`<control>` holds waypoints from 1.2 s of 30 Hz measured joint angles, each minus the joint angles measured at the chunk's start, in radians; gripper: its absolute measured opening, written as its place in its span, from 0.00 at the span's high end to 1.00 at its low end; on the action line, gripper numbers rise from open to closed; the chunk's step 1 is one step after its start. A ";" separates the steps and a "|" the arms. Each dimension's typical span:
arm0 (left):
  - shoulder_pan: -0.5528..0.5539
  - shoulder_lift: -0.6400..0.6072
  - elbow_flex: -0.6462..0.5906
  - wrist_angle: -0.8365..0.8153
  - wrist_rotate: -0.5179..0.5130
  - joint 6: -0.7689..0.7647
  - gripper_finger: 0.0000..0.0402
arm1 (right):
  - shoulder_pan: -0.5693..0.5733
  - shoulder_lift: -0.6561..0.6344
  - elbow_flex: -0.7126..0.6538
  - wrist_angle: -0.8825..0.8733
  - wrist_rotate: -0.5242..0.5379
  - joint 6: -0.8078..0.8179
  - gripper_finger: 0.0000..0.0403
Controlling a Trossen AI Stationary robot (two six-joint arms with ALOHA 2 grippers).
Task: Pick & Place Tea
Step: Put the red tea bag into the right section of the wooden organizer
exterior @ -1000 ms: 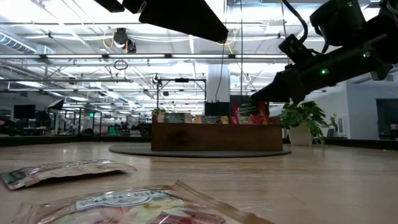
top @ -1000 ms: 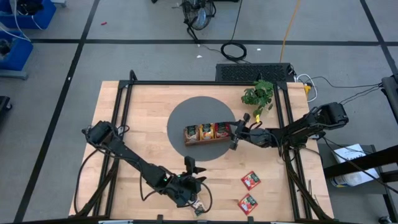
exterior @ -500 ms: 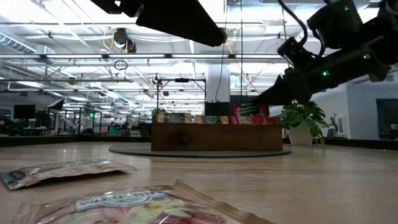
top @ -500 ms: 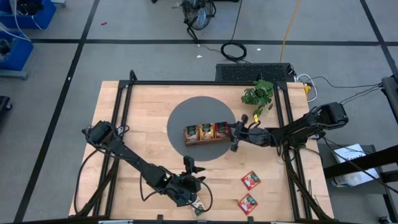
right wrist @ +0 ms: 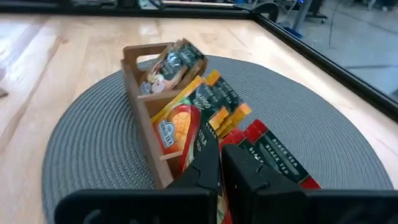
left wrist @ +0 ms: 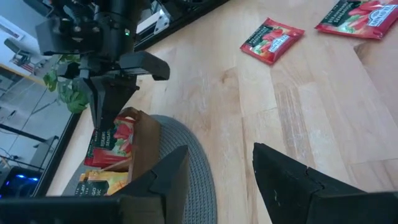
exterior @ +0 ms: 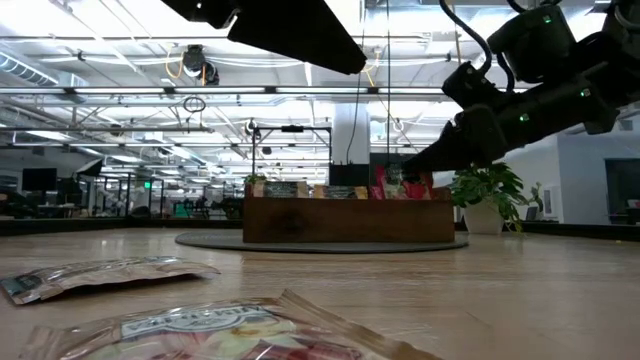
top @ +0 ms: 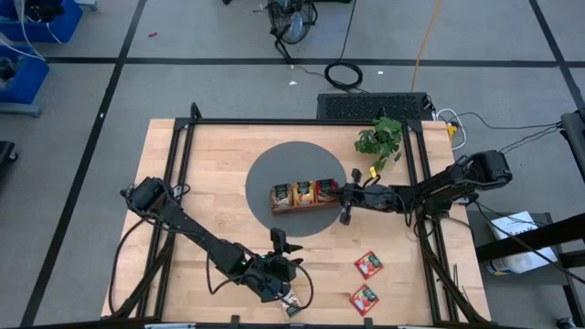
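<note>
The brown tray (top: 304, 206) stands on a round grey mat (top: 274, 169) and holds upright tea packets: pale ones (right wrist: 177, 62), orange ones (right wrist: 177, 127) and red ones (right wrist: 273, 152). My right gripper (right wrist: 221, 163) is shut, just above the red packets at the tray's right end (left wrist: 118, 140). Two red packets (top: 368, 265) (top: 364, 298) lie flat on the wood at the near right. My left gripper (left wrist: 217, 168) hovers open near the table's front edge (top: 280, 239), with nothing between its fingers. Another packet (top: 292, 308) lies under that arm. My right gripper comes in slanting down from the table's right. Its shut fingertips (left wrist: 102, 115) stand at the top edges of the red packets (left wrist: 124, 124) in the tray's right compartment. I cannot tell whether they touch the packets.
A small green plant (top: 379, 139) stands at the far right, just behind my right arm. Black rails (top: 183, 164) frame the table. Bare wood lies between the mat and the two loose red packets. In the low view, two packets (exterior: 110, 275) (exterior: 230, 330) lie close to the front edge.
My right gripper has stayed over the tray's red end and has rolled a little at the wrist. Its tip has dipped slightly toward the red packets.
</note>
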 joint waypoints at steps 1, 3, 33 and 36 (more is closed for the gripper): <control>-0.001 0.000 0.000 0.000 0.000 0.000 0.55 | -0.004 0.000 0.000 0.001 0.002 0.018 0.98; -0.001 0.000 0.000 0.001 0.000 0.000 0.55 | -0.009 0.000 0.000 0.008 0.016 0.044 0.99; -0.010 0.000 0.000 0.005 -0.006 -0.010 0.55 | -0.006 0.000 0.000 0.025 0.083 -0.016 0.63; -0.012 0.000 0.000 0.003 -0.007 -0.006 0.55 | -0.005 0.000 0.000 0.037 0.121 -0.028 0.55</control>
